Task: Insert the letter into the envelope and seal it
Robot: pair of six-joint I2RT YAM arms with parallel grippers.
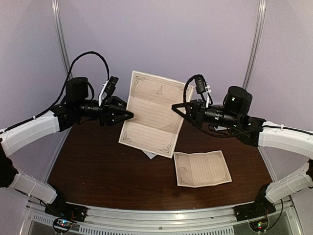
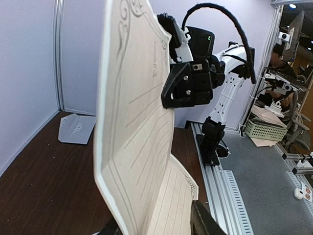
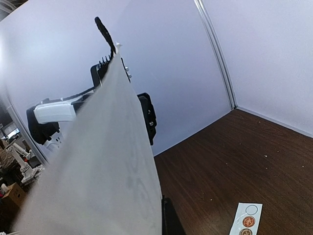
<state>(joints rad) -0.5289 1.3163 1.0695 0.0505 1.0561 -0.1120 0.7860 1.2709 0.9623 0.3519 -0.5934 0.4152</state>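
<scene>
The right fingers [image 1: 180, 107] are pressed together on the right edge of the letter [image 1: 151, 115], about halfway up it. The left fingers [image 1: 124, 116] stand apart on either side of the opposite edge. In the left wrist view the thin sheet passes through the gap between them, with one finger low on each side.

The letter is a cream sheet with ruled lines and scrolled corner ornaments. It hangs nearly upright in the air between the two arms, above the far middle of the tabletop [image 1: 98, 166], with its printed face turned toward the top camera. A crease runs across its middle.

The envelope [image 2: 76, 128] lies flat on the tabletop, empty and apart from the letter. In the left wrist view it shows as a pale grey shape close to the back wall. From above, only a small white part of it peeks out past the right arm; the rest is hidden behind the arm.

Nearer the arms and toward the right, a second lined sheet [image 1: 202, 168] lies open and flat on the dark wood, well apart from the envelope.

The right wrist view also shows a small white strip [image 3: 247, 218] with round stickers lying on the tabletop.
</scene>
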